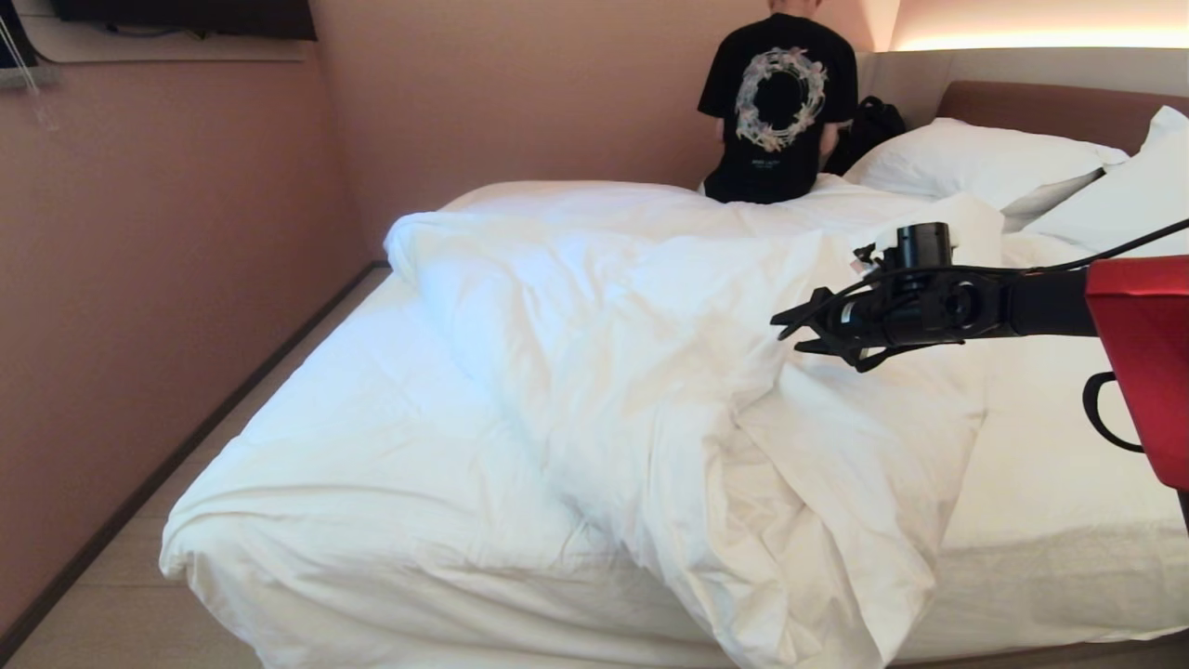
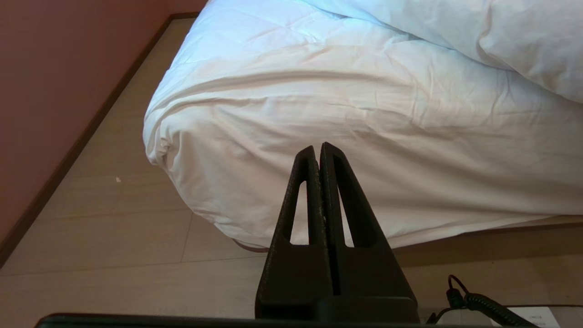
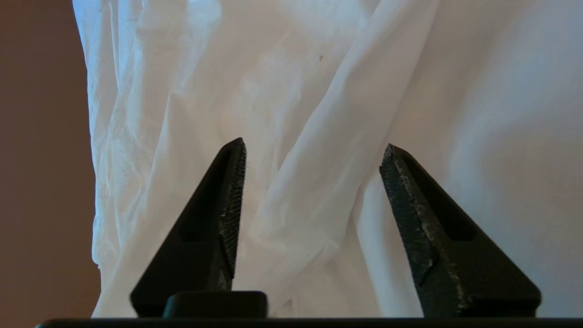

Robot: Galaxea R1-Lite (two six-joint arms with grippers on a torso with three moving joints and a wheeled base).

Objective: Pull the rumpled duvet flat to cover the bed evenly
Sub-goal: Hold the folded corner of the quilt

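The duvet [image 1: 650, 372] is being left bunched diagonally across the bed [image 1: 353, 446]; right hand [image 1: 790, 333] is being held spread apart above it (left hand [image 2: 317, 150] pressed together).

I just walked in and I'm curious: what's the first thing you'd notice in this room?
The big white duvet lies bunched in a crooked heap across the middle of the bed. The right gripper hangs over it with its fingers apart, holding nothing. A person in a black T-shirt sits at the far edge, beside the pillows.
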